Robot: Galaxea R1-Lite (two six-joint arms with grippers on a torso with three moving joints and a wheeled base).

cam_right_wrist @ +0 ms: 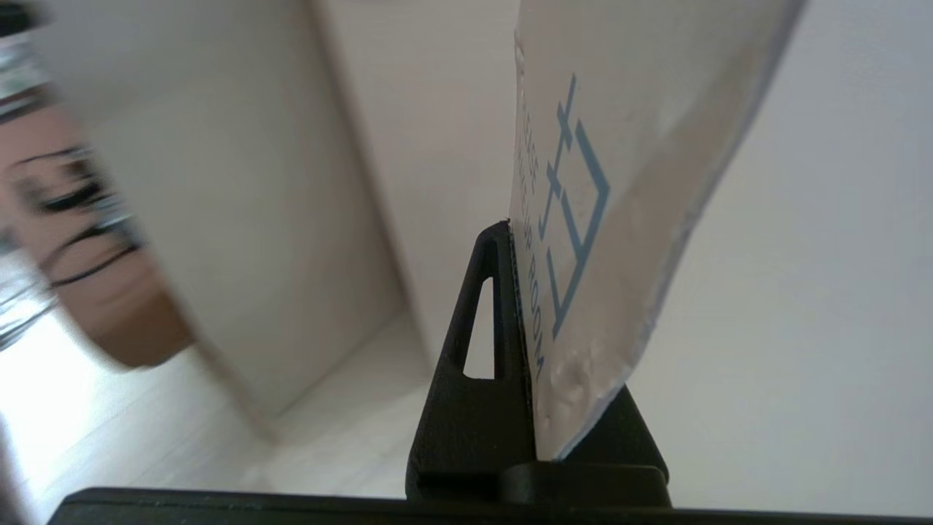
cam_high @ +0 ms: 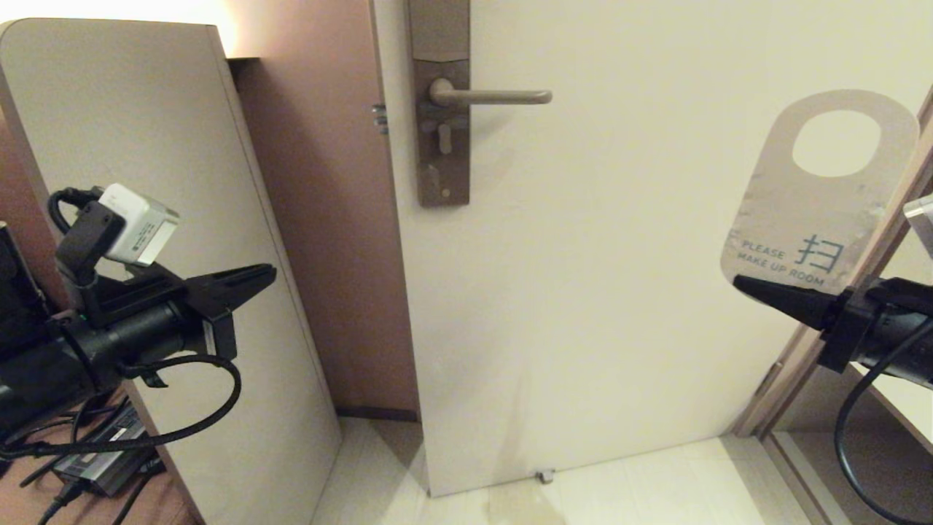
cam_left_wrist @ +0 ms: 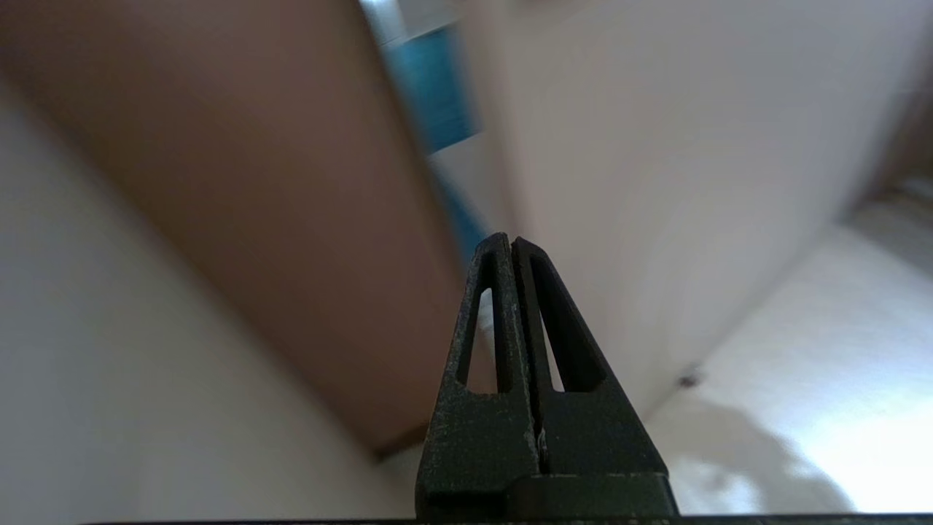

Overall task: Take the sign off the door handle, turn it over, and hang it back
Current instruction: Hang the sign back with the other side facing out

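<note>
The sign (cam_high: 820, 200) is off the door handle (cam_high: 490, 95) and stands upright at the right of the head view, its white face with blue "PLEASE MAKE UP ROOM" toward me and its oval hole on top. My right gripper (cam_high: 740, 282) is shut on the sign's bottom edge; in the right wrist view the sign (cam_right_wrist: 612, 219) rises from between the black fingers (cam_right_wrist: 474, 379). The handle, a grey-bronze lever on a tall plate (cam_high: 439, 131), is bare. My left gripper (cam_high: 266, 273) is shut on nothing at the left, well apart from the sign, its fingers (cam_left_wrist: 503, 328) pressed together.
The cream door (cam_high: 619, 292) fills the middle of the head view, with a brown wall (cam_high: 321, 219) and a leaning beige panel (cam_high: 146, 182) to its left. A door frame (cam_high: 838, 350) runs down the right side. Cables and a power brick (cam_high: 102, 459) lie at bottom left.
</note>
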